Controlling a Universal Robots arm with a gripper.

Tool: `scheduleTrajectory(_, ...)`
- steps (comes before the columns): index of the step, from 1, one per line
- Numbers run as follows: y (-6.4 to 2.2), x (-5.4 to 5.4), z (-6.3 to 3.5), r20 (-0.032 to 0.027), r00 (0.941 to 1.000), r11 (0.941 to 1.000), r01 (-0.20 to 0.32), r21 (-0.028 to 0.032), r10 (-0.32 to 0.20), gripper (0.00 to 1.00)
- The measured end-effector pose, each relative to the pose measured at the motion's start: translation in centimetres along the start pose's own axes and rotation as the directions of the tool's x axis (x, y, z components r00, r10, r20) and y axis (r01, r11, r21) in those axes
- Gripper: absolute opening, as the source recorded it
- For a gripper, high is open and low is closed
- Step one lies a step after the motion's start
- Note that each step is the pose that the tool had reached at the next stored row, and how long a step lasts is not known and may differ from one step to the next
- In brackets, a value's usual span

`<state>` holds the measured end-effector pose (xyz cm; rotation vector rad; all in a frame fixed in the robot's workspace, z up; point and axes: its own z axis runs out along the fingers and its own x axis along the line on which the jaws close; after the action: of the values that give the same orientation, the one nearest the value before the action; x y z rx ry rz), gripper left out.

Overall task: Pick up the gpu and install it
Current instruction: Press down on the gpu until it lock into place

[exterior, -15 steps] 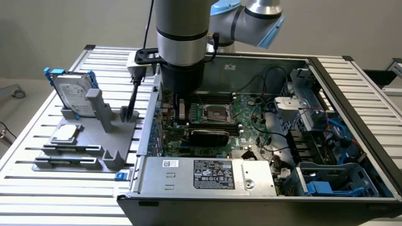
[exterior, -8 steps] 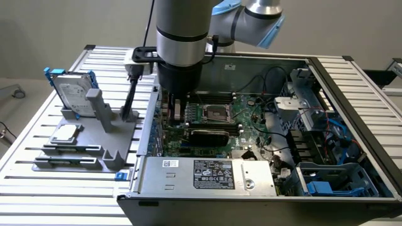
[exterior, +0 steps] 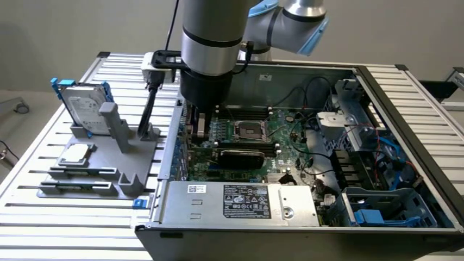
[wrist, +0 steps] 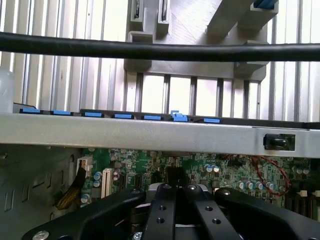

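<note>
The gpu (exterior: pixel 242 157) stands on edge on the motherboard (exterior: pixel 290 136) inside the open case (exterior: pixel 410 147), black cover facing near. The gripper (exterior: pixel 197 136) hangs just to the exterior view's left of it, by the case's left wall. Its jaws are drawn close together; whether they pinch anything I cannot tell. Outside, a grey holder (exterior: pixel 94 157) carries a hard drive (exterior: pixel 83 109) and a processor chip (exterior: pixel 77 154) on the slatted table (exterior: pixel 43 228).
</note>
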<state>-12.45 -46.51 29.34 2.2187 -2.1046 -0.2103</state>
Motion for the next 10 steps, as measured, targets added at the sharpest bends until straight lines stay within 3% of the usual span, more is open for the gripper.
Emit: scheduleTrajectory(10, 0.00, 0.00, -0.08, 0.0003, 1.0000, 0.9999, -0.001, -0.0155, 0.001, 0.11)
